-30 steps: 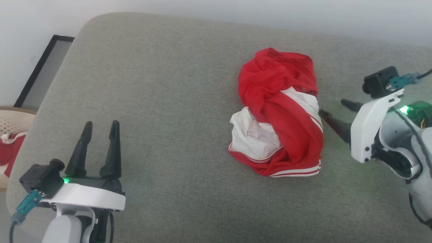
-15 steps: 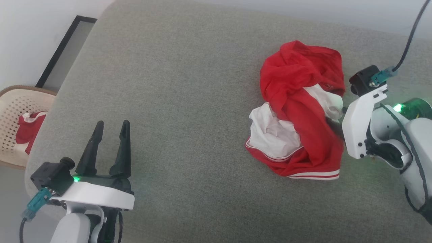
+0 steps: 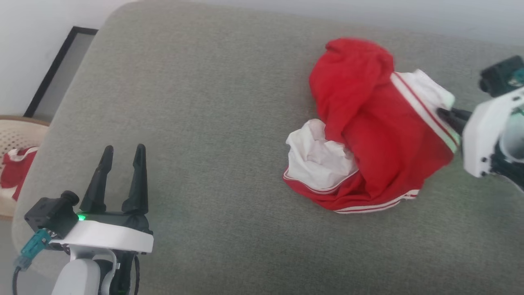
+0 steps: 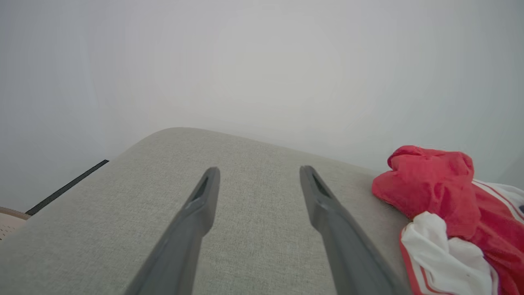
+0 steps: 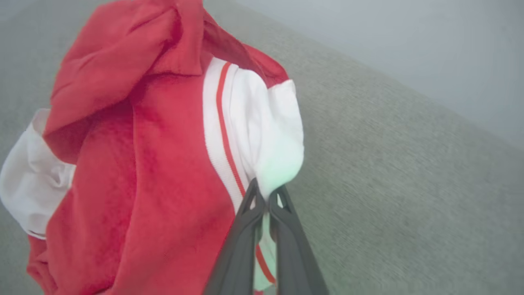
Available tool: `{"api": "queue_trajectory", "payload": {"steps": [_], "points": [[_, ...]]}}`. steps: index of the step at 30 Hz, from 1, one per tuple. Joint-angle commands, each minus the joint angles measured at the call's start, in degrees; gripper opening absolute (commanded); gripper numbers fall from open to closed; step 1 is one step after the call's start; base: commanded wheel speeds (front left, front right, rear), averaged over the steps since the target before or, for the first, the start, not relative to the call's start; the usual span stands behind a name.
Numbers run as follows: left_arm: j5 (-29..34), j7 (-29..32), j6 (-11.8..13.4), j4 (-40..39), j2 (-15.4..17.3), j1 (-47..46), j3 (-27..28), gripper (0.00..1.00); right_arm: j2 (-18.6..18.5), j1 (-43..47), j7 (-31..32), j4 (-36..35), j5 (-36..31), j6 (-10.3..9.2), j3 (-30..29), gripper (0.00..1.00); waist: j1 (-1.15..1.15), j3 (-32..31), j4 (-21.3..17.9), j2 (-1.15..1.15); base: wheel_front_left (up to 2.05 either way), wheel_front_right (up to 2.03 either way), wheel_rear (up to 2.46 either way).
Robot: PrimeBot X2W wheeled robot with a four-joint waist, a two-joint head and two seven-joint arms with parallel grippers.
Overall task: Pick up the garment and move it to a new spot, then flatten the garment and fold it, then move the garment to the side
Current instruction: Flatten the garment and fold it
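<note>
— As the head camera looks down on the grey upholstered cushion [image 3: 196,102], where is the red T-shirt [image 3: 368,135]?
— It lies bunched on the right half of the cushion, toward the far edge. One white sleeve [image 3: 319,159] is crumpled at its left side, and striped trim [image 3: 372,207] runs along its near edge.
— What has the right gripper [image 3: 446,114] got?
— It reaches in from the right, its two dark fingers pressed together on the other white sleeve [image 3: 425,92], just beside the striped seam. The fabric there is pulled toward the gripper.
— And the left gripper [image 3: 123,149]?
— It sits at the near left, well apart from the shirt, fingers spread wide with nothing between them. Past the cushion's left edge, a pale basket [image 3: 16,141] holds another red-and-white cloth [image 3: 12,180].
</note>
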Motion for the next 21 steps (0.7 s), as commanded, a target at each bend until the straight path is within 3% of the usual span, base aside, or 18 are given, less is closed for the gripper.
{"api": "queue_trajectory", "payload": {"steps": [1, 10, 16, 19, 20, 21], "points": [[0.19, -0.28, -0.11, -0.19, 0.16, 0.12, 0.11, 1.0, -0.45, 1.12, -0.27, -0.29, 0.28, -0.02, -0.77, 0.0, 0.0, -0.19, -0.59, 0.0, 0.0, 0.0, 0.0], [0.7, -0.28, -0.11, -0.54, 0.8, 0.55, 0.43, 1.0, -0.24, 14.92, 1.46, -2.95, -2.15, -0.01, -16.54, 0.0, 0.0, -0.97, -3.43, 0.0, 0.0, 0.0, 0.0], [0.45, -0.28, -0.11, -0.6, 1.33, 0.04, 0.4, 1.0, 4.97, 24.97, 4.27, -4.68, -6.71, -0.02, -27.4, 0.0, 0.0, -0.78, -4.72, 0.0, 0.0, 0.0, 0.0], [0.21, -0.28, -0.1, -0.25, 1.84, -0.38, 0.32, 1.0, 7.62, 25.84, 4.33, -4.36, -8.19, -0.01, -28.47, 0.0, 0.0, -0.68, -5.28, 0.0, 0.0, 0.0, 0.0], [0.2, -0.28, -0.1, -0.07, 1.99, -0.52, 0.3, 1.0, 8.56, 25.75, 4.39, -3.94, -8.37, -0.01, -28.58, 0.15, 0.0, -0.72, -5.5, 0.0, 0.0, 0.0, 0.0], [0.23, -0.28, -0.11, -0.07, 2.18, -0.8, -0.03, 1.0, 9.22, 25.59, 4.43, -3.66, -8.84, -0.01, -28.57, 0.43, 0.0, -0.8, -5.67, 0.0, 0.0, 0.0, 0.0]]}}
